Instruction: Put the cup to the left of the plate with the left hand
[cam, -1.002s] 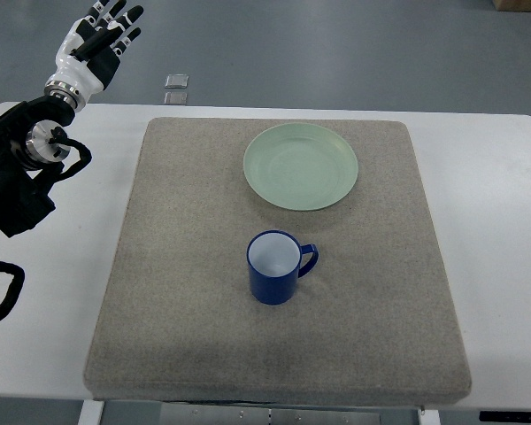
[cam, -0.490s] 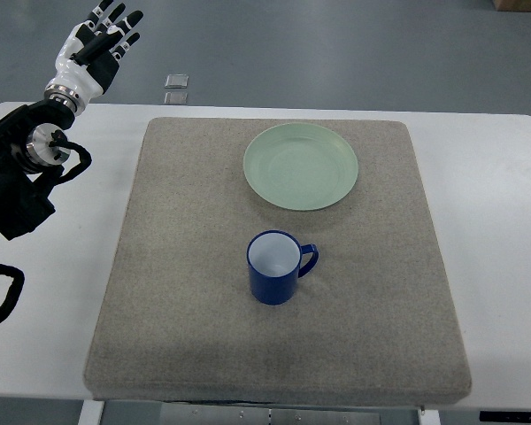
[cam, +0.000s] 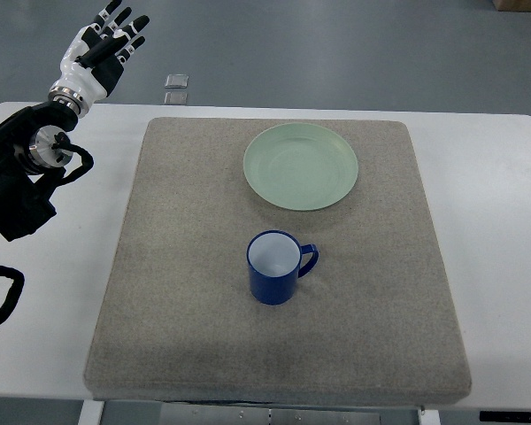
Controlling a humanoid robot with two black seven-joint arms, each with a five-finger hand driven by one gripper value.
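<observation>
A dark blue ceramic cup with a white inside stood upright on the grey felt-like mat that covered most of the white counter. Taking that cup as the landmark, its handle stuck out on its right side. Beyond the cup, toward the far edge of the mat and slightly to the right, lay the round pale green plate, well apart from the cup and with nothing on it. The mat reached past the cup on every side, so bare grey surface surrounded it.

Far to the left of the cup and beyond it, the robot's left hand, white-shelled with black joints, hung past the far left corner of the counter, over the grey floor. Its fingers were spread and straight, released, grasping nothing. The black forearm behind it ran down along the left edge of the view, over the bare counter to the left of the mat, with loops of black cable beside it. The hand was well apart from the cup and from the plate.

Beyond the cup and left of the plate, on the floor just past the counter's far edge, sat two small grey square pieces, one behind the other.
</observation>
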